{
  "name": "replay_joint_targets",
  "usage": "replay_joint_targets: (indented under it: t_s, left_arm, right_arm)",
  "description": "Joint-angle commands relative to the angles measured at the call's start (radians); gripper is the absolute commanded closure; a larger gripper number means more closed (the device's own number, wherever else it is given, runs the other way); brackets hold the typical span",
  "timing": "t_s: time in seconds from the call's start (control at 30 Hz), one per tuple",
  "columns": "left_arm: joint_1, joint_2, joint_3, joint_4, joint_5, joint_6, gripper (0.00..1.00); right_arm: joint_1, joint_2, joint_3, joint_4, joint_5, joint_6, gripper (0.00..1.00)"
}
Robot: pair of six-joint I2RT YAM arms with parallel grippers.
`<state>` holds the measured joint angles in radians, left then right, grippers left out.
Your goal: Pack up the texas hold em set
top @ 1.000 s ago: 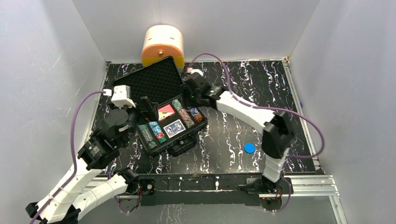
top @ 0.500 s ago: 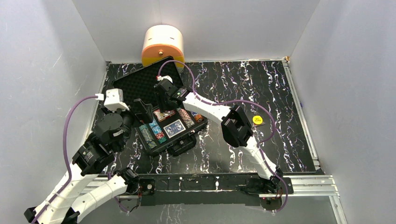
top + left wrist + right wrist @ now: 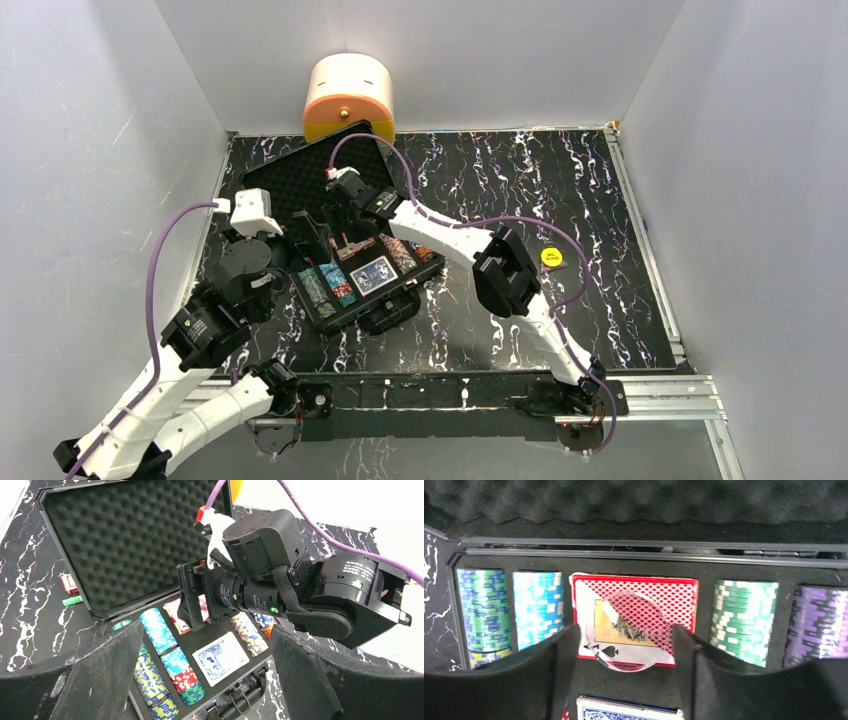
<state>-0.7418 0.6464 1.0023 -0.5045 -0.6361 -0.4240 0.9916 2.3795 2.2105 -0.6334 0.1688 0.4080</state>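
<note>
The black briefcase (image 3: 300,180) lies open at the left, its foam lid (image 3: 125,540) tipped back. Rows of poker chips (image 3: 157,630) fill its tray, with a red deck (image 3: 634,600) and a blue deck (image 3: 220,657). My right gripper (image 3: 624,645) reaches into the tray (image 3: 345,225), open around a clear round disc (image 3: 634,630) just over the red deck. My left gripper (image 3: 205,630) is open and empty, hovering over the case's front left (image 3: 305,240). A yellow disc (image 3: 551,257) lies on the table to the right. The blue disc is hidden.
The cream-and-orange container (image 3: 348,95) stands behind the lid against the back wall. A small red piece (image 3: 69,582) and a green piece (image 3: 72,600) lie on the table left of the lid. White walls enclose the marbled black table (image 3: 560,180).
My right gripper swung from the lid's right edge into the tray, over the red deck. The yellow disc came into view and the blue disc went out of sight. My left gripper shifted slightly.
</note>
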Motion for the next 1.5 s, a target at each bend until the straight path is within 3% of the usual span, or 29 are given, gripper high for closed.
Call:
replay_joint_targets:
  t_s: [0.0, 0.27, 0.47, 0.63, 0.8, 0.97, 1.07, 1.27, 1.47]
  left_arm:
    - [0.001, -0.01, -0.008, -0.003, -0.011, -0.009, 0.02]
    - [0.001, -0.016, 0.006, -0.023, 0.008, -0.03, 0.02]
    - [0.001, -0.036, 0.016, -0.014, 0.067, -0.016, 0.02]
    - [0.001, -0.038, -0.003, -0.002, 0.133, -0.011, 0.02]
    - [0.001, -0.011, -0.038, 0.001, 0.163, -0.036, 0.02]
    - [0.001, 0.014, -0.082, 0.018, 0.176, -0.076, 0.02]
    - [0.001, 0.016, -0.121, 0.045, 0.199, -0.107, 0.02]
    - [0.001, 0.036, -0.158, 0.077, 0.215, -0.14, 0.02]
    - [0.001, 0.048, -0.148, 0.078, 0.217, -0.131, 0.02]
  right_arm:
    - [0.015, -0.002, 0.008, 0.071, 0.0, -0.032, 0.18]
    - [0.006, -0.147, -0.057, 0.164, 0.006, -0.03, 0.13]
    - [-0.008, -0.383, -0.287, 0.276, 0.064, -0.018, 0.14]
    - [-0.029, -0.608, -0.579, 0.27, 0.236, 0.031, 0.14]
    - [-0.052, -0.856, -0.931, 0.213, 0.541, 0.144, 0.14]
    - [-0.084, -1.02, -1.13, -0.007, 0.711, 0.36, 0.11]
    - [-0.147, -1.068, -1.228, -0.159, 0.696, 0.541, 0.09]
    - [-0.258, -1.144, -1.413, -0.253, 0.565, 0.805, 0.09]
    - [-0.298, -1.27, -1.607, -0.084, 0.422, 0.907, 0.1]
